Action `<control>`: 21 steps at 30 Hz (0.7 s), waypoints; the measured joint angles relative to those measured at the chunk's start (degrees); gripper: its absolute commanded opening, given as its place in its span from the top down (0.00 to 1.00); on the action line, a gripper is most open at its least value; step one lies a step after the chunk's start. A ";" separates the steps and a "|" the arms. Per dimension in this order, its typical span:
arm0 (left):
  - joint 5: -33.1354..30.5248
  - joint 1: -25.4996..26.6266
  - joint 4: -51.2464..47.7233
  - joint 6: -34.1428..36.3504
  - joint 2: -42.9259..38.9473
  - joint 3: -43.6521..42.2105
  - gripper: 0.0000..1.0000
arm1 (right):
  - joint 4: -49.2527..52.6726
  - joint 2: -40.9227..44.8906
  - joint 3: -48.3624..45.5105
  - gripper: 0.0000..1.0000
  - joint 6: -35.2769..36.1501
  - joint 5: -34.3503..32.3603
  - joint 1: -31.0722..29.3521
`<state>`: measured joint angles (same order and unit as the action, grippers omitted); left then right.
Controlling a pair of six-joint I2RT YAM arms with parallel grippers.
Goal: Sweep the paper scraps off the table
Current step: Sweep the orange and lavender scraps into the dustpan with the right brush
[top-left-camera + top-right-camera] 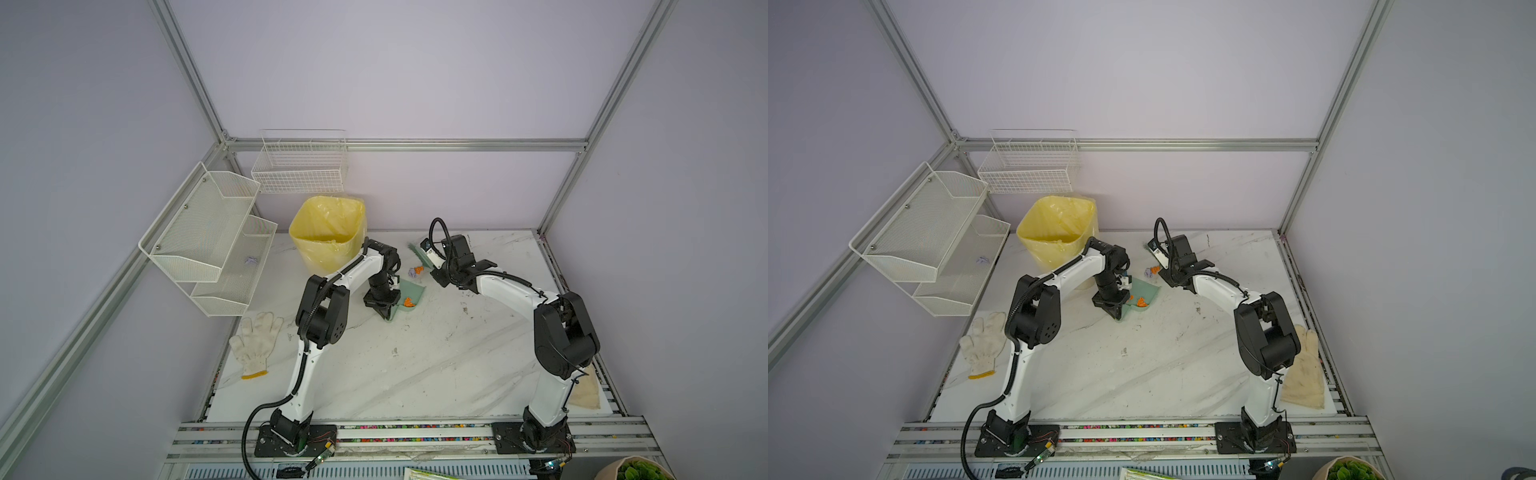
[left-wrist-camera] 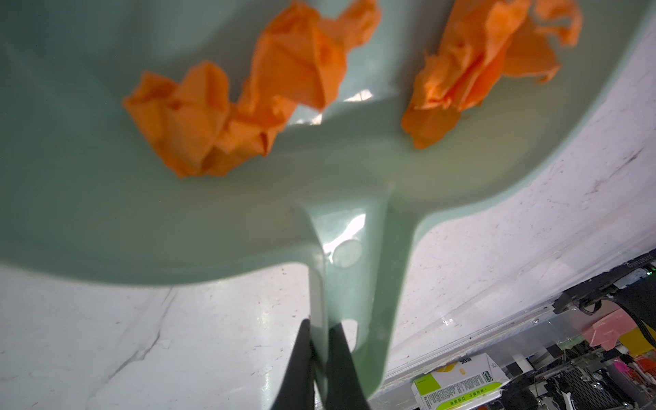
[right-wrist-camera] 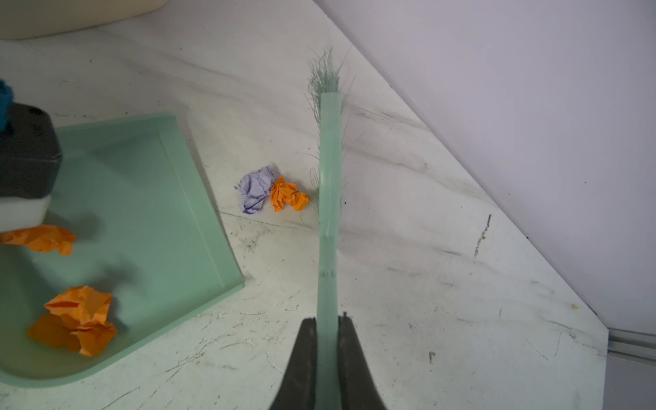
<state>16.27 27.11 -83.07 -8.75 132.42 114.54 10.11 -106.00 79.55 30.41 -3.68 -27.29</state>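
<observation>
On table (image 3: 426, 284): left fingers (image 2: 298, 369) clamp dustpan handle (image 2: 355, 284), right fingers (image 3: 301, 362) clamp brush (image 3: 329, 177); beyond edge, carton (image 2: 461, 383) print illegible.

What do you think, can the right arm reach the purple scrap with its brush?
Probably yes. The right tool is shut on the brush, which stands beside an orange scrap touching the purple scrap. Only that wad lies between, so a sweep should push both toward the dustpan.
</observation>
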 measured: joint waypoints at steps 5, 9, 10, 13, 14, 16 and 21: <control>0.02 -0.26 -0.22 -0.02 0.00 0.02 1.00 | -0.31 -1.97 5.09 1.00 0.17 -1.38 0.00; 0.07 -0.61 -0.42 -0.02 0.17 0.09 1.00 | 0.07 -4.44 6.60 1.00 0.70 -1.92 0.00; 0.13 -0.70 -0.42 -0.02 0.37 0.11 1.00 | 0.28 -4.96 6.60 1.00 0.76 -1.92 -0.11; 0.48 -0.87 -0.83 -0.02 1.31 0.59 1.00 | 1.38 -5.88 5.70 1.00 0.81 -1.90 -0.50; 0.61 -0.87 -1.07 -0.02 1.57 0.98 1.00 | 1.53 -5.86 5.07 1.00 0.81 -1.97 -0.72; 0.68 -0.87 -1.36 -0.02 1.84 1.53 1.00 | 1.33 -5.62 3.96 1.00 0.72 -1.88 -1.33; 0.63 -0.87 -1.44 -0.02 2.51 2.80 1.00 | 0.42 -2.93 0.07 1.00 -0.15 -0.44 -3.02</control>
<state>16.91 26.24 -84.51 -8.78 134.93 117.34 10.52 -108.92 79.61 30.26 -4.12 -30.30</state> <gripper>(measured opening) 0.049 0.108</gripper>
